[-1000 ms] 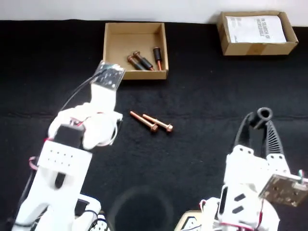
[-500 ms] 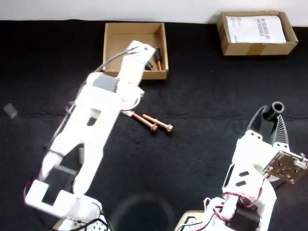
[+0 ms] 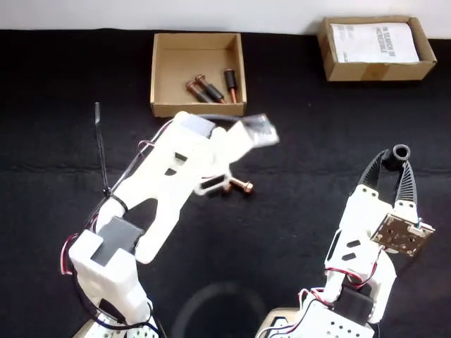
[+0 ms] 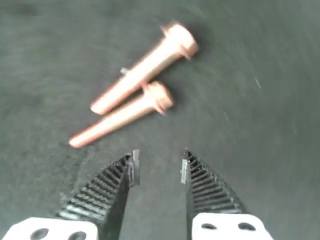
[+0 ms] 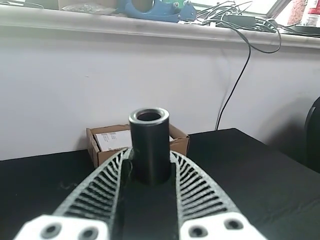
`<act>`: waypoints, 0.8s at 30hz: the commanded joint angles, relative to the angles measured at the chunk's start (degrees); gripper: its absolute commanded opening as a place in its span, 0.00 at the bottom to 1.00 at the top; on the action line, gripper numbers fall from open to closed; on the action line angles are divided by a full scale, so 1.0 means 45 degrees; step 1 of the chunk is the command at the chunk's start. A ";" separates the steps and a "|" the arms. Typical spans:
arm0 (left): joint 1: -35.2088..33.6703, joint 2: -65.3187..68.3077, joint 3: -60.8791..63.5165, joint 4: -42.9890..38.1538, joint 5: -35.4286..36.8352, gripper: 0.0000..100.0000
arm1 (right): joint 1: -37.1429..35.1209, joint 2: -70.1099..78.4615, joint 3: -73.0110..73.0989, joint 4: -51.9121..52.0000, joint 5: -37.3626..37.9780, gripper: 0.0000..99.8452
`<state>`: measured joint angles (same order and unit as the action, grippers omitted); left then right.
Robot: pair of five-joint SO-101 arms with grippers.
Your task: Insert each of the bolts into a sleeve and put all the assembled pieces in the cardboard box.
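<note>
Two copper bolts [image 4: 145, 75] [image 4: 120, 115] lie side by side on the black mat. My left gripper [image 4: 158, 165] hovers open just short of them, nothing between its fingers. From above, the left arm [image 3: 183, 162] covers most of the bolts; one bolt head [image 3: 243, 186] shows beside it. My right gripper [image 5: 149, 162] is shut on a black sleeve [image 5: 149, 145], held upright with its open end up, at the right of the table [image 3: 400, 152]. The cardboard box [image 3: 163, 70] at the back holds three assembled pieces [image 3: 210, 87].
A second cardboard box [image 3: 373, 70] with a printed sheet in it stands at the back right, also behind the sleeve [image 5: 107, 142]. A white wall runs behind the table. Black mat lies bare between the two arms.
The left arm has swung from over the cardboard box down and right to above the loose bolts. The right arm has shifted slightly, still holding the sleeve.
</note>
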<state>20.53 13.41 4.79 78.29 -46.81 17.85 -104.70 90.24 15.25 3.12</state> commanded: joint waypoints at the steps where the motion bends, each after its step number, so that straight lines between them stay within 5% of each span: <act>1: -0.0127 -0.0049 -0.0537 0.0293 -0.1934 0.15 | 0.0244 -0.0088 -0.0049 -0.0342 0.0117 0.01; 24: -0.0166 0.4562 -0.5324 0.0410 -0.3360 0.15 | 0.0420 -0.0088 -0.0049 -0.0342 0.0918 0.01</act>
<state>19.91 33.98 -16.57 79.87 -61.41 18.11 -104.70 90.33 15.25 6.46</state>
